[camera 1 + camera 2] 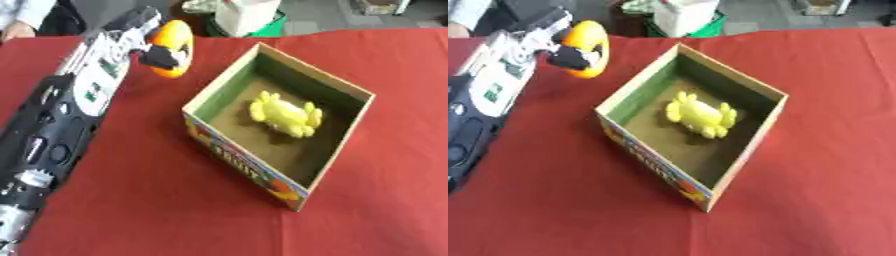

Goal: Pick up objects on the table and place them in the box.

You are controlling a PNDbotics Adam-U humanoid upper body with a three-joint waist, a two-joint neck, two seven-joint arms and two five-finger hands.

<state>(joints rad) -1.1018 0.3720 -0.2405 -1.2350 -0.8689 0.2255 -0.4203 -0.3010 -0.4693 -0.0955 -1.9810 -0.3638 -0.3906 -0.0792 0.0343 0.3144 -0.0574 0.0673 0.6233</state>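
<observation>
Your left arm (66, 120) comes in from the lower left and stretches in a long diagonal toward the far side of the table. The forearm is black near you, with silver parts at the bottom edge, and becomes white and grey closer to the wrist. At its end your left hand (157, 52) is clenched around an orange object (175, 42); dark fingers (162, 59) wrap over its front. The object is round and smooth, with a glossy surface, and looks like an orange fruit or ball. It is held to the left of the box (254, 160), near the far left wall; it is lifted off the cloth.

The box is square and open on top, made of cardboard, with thin pale rims, a green inner wall, a brown floor and a colourful printed front. It sits turned, with one corner pointing toward you. Inside, on the floor, lies a yellow toy (284, 114), lumpy and soft-looking, with small rounded bumps along its edges.

The table is covered by a red cloth (175, 210), flat and matte.
</observation>
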